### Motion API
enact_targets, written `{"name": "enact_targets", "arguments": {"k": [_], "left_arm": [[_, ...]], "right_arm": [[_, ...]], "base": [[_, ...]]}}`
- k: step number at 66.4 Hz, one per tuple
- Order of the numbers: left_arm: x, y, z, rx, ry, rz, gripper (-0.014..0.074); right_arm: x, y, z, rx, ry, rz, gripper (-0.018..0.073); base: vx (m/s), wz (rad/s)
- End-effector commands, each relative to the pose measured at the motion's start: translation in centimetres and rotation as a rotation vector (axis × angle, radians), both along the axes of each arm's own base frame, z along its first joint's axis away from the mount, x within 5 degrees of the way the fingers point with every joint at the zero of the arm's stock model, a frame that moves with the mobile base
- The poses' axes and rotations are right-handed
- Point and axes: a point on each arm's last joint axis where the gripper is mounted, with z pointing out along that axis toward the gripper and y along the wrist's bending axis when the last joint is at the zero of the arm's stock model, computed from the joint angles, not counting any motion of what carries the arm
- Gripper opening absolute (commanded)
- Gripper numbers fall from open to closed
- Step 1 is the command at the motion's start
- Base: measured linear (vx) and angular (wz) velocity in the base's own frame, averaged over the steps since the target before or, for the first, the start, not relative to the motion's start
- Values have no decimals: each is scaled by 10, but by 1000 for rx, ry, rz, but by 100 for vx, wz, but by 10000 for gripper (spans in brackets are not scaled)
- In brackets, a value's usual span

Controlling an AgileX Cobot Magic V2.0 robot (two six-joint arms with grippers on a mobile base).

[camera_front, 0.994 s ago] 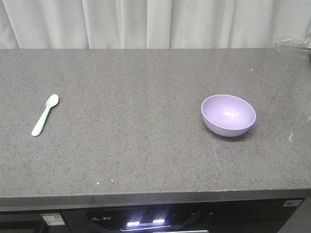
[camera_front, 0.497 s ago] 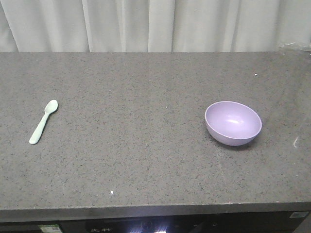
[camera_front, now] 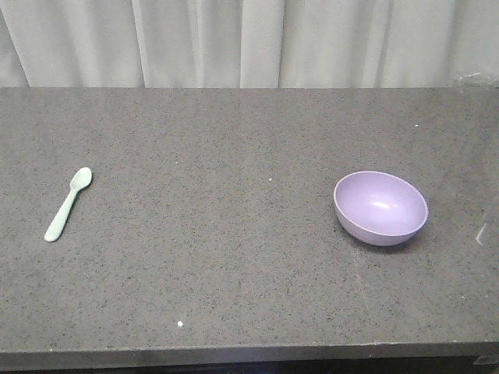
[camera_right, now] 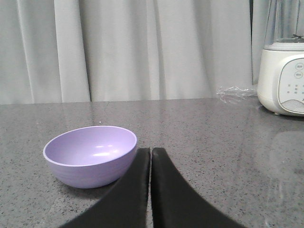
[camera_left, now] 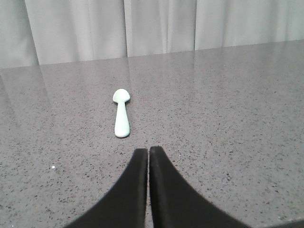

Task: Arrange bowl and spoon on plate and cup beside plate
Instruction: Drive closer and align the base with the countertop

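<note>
The lavender bowl (camera_front: 380, 208) stands upright and empty on the right of the grey counter (camera_front: 234, 257); the right wrist view shows the bowl (camera_right: 89, 154) just left of my shut right gripper (camera_right: 151, 150). The mint-green spoon (camera_front: 68, 204) lies at the left, head away from me. In the left wrist view the spoon (camera_left: 121, 113) lies just ahead of my shut left gripper (camera_left: 148, 150), apart from it. Neither gripper holds anything. The plate and the cup are out of view. Neither gripper shows in the front view.
White curtains (camera_front: 249, 43) hang behind the counter. A white blender base (camera_right: 284, 76) and crumpled clear plastic (camera_right: 235, 92) stand at the back right in the right wrist view. The counter's front edge (camera_front: 234, 354) runs along the bottom.
The front view has shifted: bowl and spoon sit lower in the frame and the appliance panel below the counter edge has dropped out of sight. The objects themselves have not moved on the counter.
</note>
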Motion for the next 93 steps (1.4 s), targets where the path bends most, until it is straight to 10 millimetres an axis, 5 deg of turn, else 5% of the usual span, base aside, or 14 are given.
{"name": "enact_targets", "arguments": {"k": [1,93], "left_arm": [[1,-1,9,-25,-69,-5,-6],[1,-1,9,-25,-69,-5,-6]], "right_arm": [[-1,0,6,-6,-73,-7,-3],[-1,0,6,-6,-73,-7,-3]], "base": [[4,1],[1,0]]}}
